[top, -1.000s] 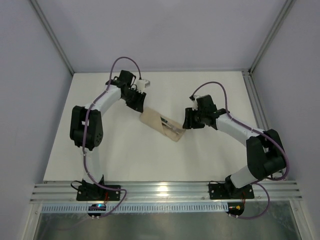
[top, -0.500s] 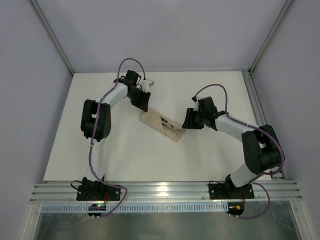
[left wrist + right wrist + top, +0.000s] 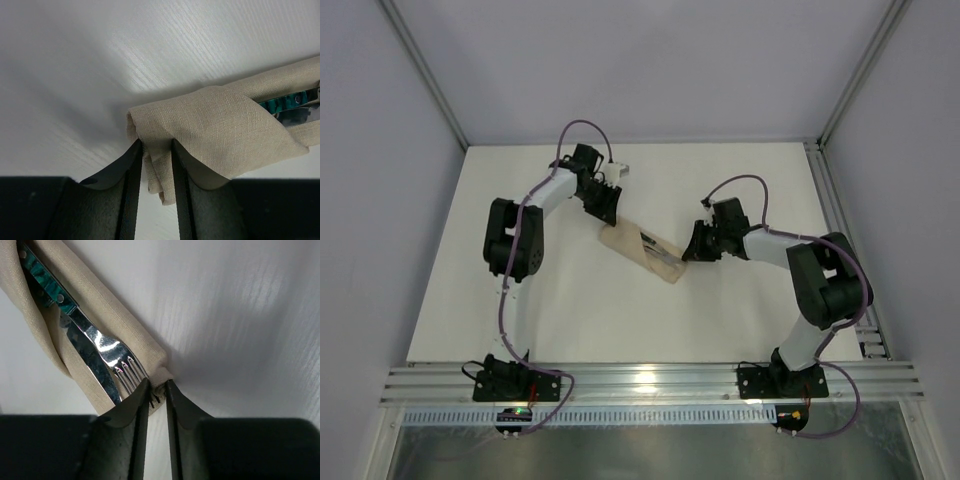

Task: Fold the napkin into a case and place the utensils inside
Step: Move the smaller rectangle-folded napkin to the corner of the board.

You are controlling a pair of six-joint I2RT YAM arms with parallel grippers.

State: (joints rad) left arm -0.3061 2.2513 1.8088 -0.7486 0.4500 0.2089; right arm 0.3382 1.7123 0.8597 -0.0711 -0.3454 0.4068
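The beige napkin is folded into a narrow case [image 3: 642,250] lying slantwise mid-table. A knife [image 3: 90,357] and a fork [image 3: 125,371] with teal-green handles lie inside it, heads showing at the lower right end. The handles also show in the left wrist view [image 3: 286,101]. My left gripper [image 3: 607,212] is at the case's upper left end, part open at the cloth [image 3: 157,150]. My right gripper [image 3: 691,250] is at the lower right end, shut on the cloth corner [image 3: 159,385] beside the fork tines.
The white table [image 3: 570,300] is bounded by a metal rail [image 3: 640,380] at the near edge and frame posts [image 3: 830,200] at the right. Both arms reach inward over the middle of the table.
Both arms have shifted posture, the right elbow swinging leftward and upward. The grippers and the case have stayed almost where they were.
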